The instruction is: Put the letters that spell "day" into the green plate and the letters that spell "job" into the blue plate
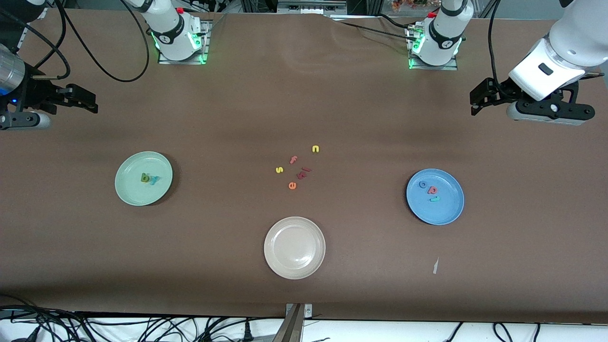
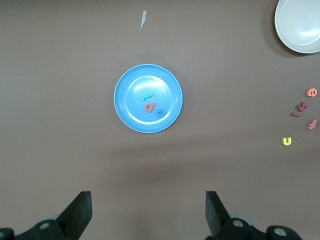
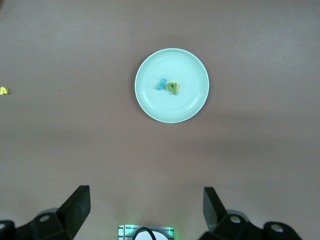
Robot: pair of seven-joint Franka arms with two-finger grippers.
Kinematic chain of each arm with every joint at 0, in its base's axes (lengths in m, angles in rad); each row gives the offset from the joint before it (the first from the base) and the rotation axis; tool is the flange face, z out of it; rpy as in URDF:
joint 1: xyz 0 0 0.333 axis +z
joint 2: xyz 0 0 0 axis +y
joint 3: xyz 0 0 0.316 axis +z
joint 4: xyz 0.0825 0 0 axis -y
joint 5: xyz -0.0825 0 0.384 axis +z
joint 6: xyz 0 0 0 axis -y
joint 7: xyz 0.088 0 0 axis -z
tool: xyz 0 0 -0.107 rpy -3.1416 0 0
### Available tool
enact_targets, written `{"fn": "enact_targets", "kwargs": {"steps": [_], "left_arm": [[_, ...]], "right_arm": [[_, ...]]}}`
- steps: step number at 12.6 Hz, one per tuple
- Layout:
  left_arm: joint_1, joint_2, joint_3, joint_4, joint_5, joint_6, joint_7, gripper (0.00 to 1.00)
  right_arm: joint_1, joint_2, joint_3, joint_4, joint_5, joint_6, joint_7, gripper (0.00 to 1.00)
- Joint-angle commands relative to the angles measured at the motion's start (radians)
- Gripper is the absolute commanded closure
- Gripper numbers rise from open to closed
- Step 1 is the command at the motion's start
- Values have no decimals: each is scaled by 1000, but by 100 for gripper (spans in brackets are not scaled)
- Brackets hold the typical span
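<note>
Above the table's left-arm end, the left gripper hangs empty in the air, its jaws wide apart. At the right arm's end, the right gripper hangs likewise, jaws spread and holding nothing. The left arm waits; the right arm is still moving slowly.

Near the right arm's end, the green plate holds a dark green "d" with yellow on it, touching a teal "y". Near the left arm's end, the blue plate holds a blue "o", a pinkish-red "b" and a teal "j", close together.

Between the plates lie loose letters: a yellow "n", pink "f", yellow "s", orange "e" and dark red pieces. A beige plate sits nearest the front camera.
</note>
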Motion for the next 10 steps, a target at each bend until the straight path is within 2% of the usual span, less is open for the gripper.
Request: {"fn": "enact_targets", "kwargs": {"steps": [1, 10], "left_arm": [[-7, -10, 9, -9, -11, 7, 8, 0], [-8, -10, 9, -9, -11, 7, 8, 0]], "right_arm": [[-3, -9, 5, 15, 5, -16, 8, 0], [-4, 1, -4, 15, 1, 33, 8, 0]]}}
